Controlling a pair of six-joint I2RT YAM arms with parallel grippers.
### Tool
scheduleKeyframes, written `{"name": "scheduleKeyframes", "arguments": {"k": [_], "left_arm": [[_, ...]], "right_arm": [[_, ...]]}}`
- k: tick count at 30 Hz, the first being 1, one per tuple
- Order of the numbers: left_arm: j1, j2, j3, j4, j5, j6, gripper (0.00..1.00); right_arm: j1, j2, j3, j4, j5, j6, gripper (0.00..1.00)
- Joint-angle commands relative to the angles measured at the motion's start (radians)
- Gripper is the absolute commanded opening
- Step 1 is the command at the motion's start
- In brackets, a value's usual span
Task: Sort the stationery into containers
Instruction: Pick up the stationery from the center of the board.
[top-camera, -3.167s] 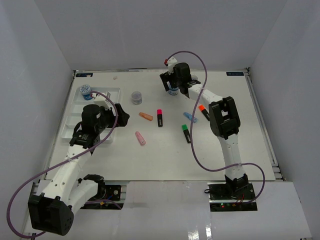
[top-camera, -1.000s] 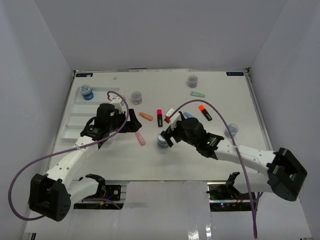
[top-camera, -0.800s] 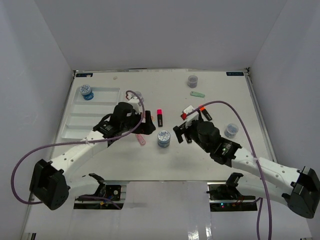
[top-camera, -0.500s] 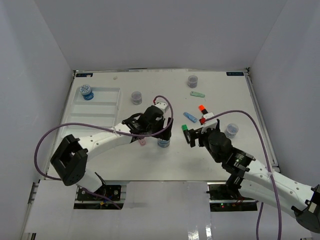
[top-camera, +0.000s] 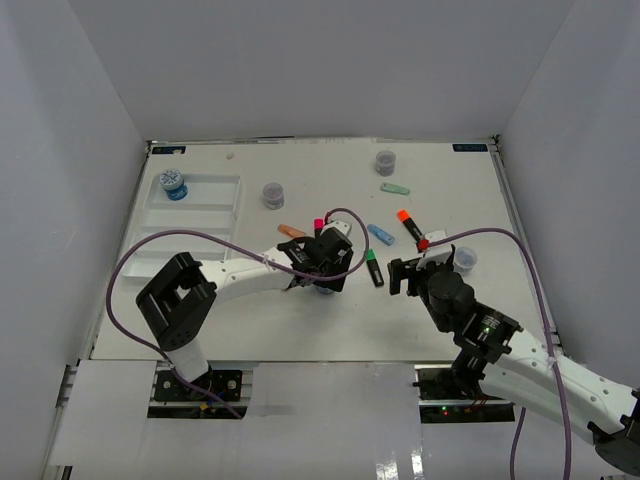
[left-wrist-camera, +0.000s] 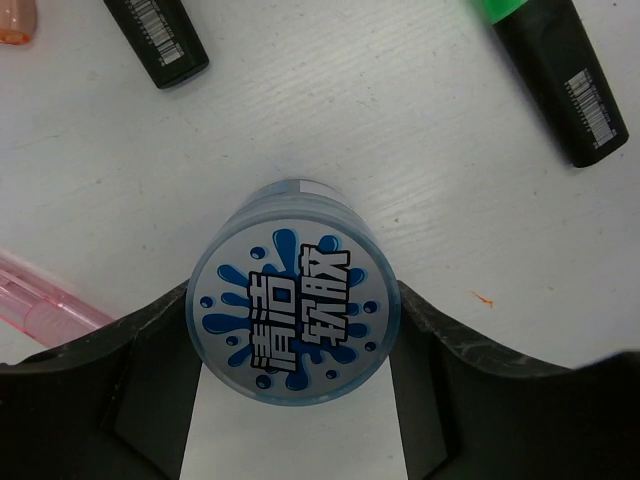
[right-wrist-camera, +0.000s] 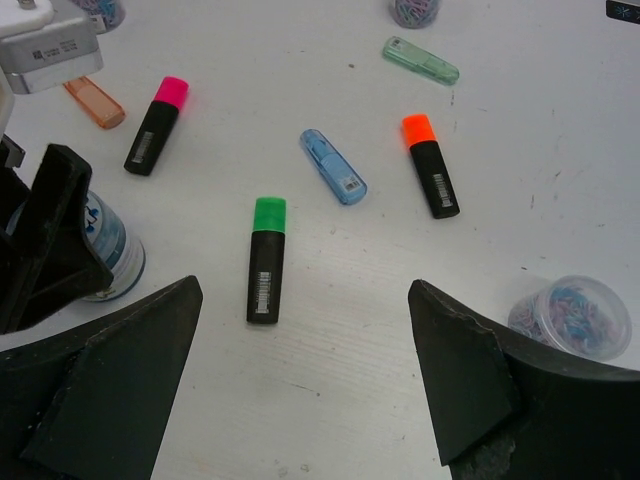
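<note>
A blue jar (left-wrist-camera: 294, 290) with a printed lid stands mid-table, and my left gripper (left-wrist-camera: 295, 300) is starting to close around it, a finger on each side. From above, that gripper (top-camera: 322, 278) covers the jar. My right gripper (right-wrist-camera: 305, 288) hangs open and empty over bare table, right of the jar (right-wrist-camera: 110, 255); from above it (top-camera: 405, 275) sits near the green-capped highlighter (top-camera: 372, 266). The white divided tray (top-camera: 190, 215) lies at the far left with another blue jar (top-camera: 172, 183) in its back corner.
Around the centre lie a pink-capped highlighter (right-wrist-camera: 157, 124), an orange-capped highlighter (right-wrist-camera: 430, 165), a blue marker (right-wrist-camera: 333, 166), a green marker (right-wrist-camera: 420, 60), an orange marker (right-wrist-camera: 95, 102) and a pink marker (left-wrist-camera: 40, 310). Grey jars (top-camera: 272, 194) (top-camera: 385, 160) stand at the back, a clear one (top-camera: 462, 259) at right.
My left arm has swung right from the tray to the blue jar, and its fingers are starting to close around it. My right arm has drawn back to the right, away from the jar.
</note>
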Motion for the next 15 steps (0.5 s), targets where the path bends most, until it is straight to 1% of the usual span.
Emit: {"name": "scheduleKeyframes", "arguments": {"k": [1,2,3,4,5,8,11,12,14,15], "left_arm": [[-0.001,-0.023,0.046,-0.006,-0.066,-0.012,0.69],[-0.001,-0.030,0.051,-0.003,-0.072,-0.010,0.63],[-0.001,-0.035,0.052,-0.003,-0.089,-0.009,0.51],[-0.001,-0.046,0.057,-0.005,-0.103,-0.009,0.46],[0.000,-0.053,0.057,-0.006,-0.117,-0.009,0.43],[0.025,-0.098,0.086,-0.035,-0.169,0.003,0.43],[0.136,-0.145,0.100,-0.055,-0.169,0.033,0.45],[0.226,-0.174,0.106,-0.055,-0.158,0.042,0.45],[0.325,-0.190,0.114,-0.043,-0.134,0.069,0.45],[0.420,-0.188,0.135,-0.040,-0.121,0.080,0.45]], "right_arm": [[-0.004,-0.004,-0.010,0.013,0.034,0.015,0.90],[-0.004,-0.004,-0.010,0.012,0.032,0.013,0.90],[-0.004,-0.003,-0.008,0.012,0.029,0.013,0.90],[-0.004,-0.001,-0.008,0.012,0.029,0.013,0.90],[-0.004,-0.001,-0.010,0.012,0.026,0.012,0.90],[-0.004,0.002,-0.010,0.012,0.017,0.010,0.90],[-0.004,0.005,-0.008,0.012,-0.006,0.004,0.90],[-0.003,0.011,-0.004,0.012,-0.011,0.004,0.90],[-0.004,0.017,-0.002,0.013,-0.029,0.002,0.90],[-0.003,0.025,-0.002,0.015,-0.037,0.001,0.90]]}}
